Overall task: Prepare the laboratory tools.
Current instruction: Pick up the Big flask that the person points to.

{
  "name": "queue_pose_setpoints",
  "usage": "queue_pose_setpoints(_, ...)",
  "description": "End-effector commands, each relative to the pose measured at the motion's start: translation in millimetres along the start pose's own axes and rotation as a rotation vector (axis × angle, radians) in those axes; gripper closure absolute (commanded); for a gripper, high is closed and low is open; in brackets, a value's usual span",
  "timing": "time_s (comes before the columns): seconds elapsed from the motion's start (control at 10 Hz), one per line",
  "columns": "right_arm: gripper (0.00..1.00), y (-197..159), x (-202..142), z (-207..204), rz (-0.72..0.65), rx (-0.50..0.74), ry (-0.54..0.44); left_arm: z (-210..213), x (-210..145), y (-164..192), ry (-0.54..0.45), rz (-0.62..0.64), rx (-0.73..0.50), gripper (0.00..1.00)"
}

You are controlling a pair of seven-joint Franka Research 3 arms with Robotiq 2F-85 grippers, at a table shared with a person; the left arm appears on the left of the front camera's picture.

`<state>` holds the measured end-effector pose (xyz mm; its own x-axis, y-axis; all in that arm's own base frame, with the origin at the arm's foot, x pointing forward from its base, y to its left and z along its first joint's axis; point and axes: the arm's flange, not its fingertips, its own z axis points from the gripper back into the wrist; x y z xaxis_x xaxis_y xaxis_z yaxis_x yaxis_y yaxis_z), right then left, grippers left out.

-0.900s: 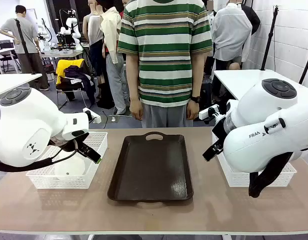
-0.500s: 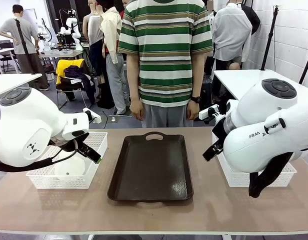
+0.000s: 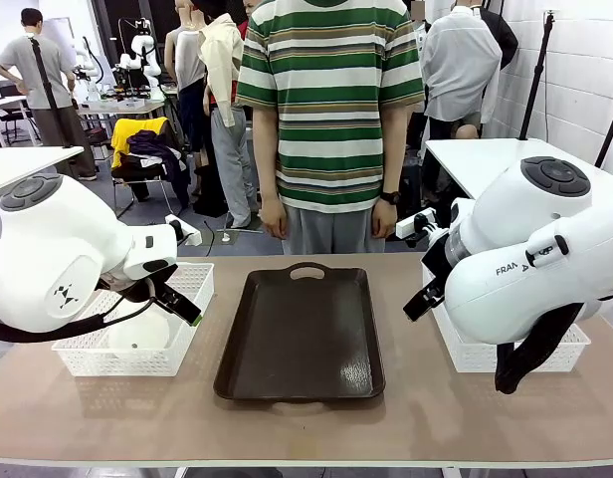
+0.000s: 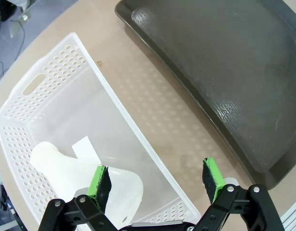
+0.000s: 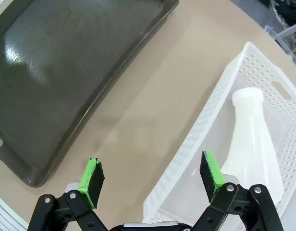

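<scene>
Jaws apart and empty, my left tool [image 4: 156, 179] hangs beside the left flask [image 4: 76, 173], right tool [image 5: 150, 177] beside the right flask [image 5: 253, 139], the 2 flasks lying on their sides.

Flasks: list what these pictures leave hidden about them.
- Left wrist view: left flask, wide end hidden by the left tool and the bottom edge.
- Right wrist view: right flask, base hidden behind the right tool.
- Front view: right basket, contents hidden by the right arm.
</scene>
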<state>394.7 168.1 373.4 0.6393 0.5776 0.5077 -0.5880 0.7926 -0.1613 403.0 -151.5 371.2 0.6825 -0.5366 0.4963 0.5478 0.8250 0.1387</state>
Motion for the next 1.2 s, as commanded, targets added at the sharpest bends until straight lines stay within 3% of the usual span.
queue_pose_setpoints(0.0,0.0,0,0,0,-0.001,0.0,0.0,0,0,1,0.0,0.001,0.0,0.0)
queue_pose_setpoints(0.3,0.0,0,0,0,0.0,0.0,0.0,0,0,0,0.0,0.0,0.0,0.0)
queue_pose_setpoints(0.4,0.0,-1,4,15,0.017,0.044,-0.007,20,3,11,-0.029,0.0,0.002,0.0)
queue_pose_setpoints(0.8,0.0,-57,-2,79,-0.085,0.15,-0.066,90,-15,68,-0.152,0.076,-0.071,0.0)
queue_pose_setpoints(1.1,0.0,-128,-35,125,-0.231,0.258,-0.137,123,-45,112,-0.229,0.112,-0.229,0.0)
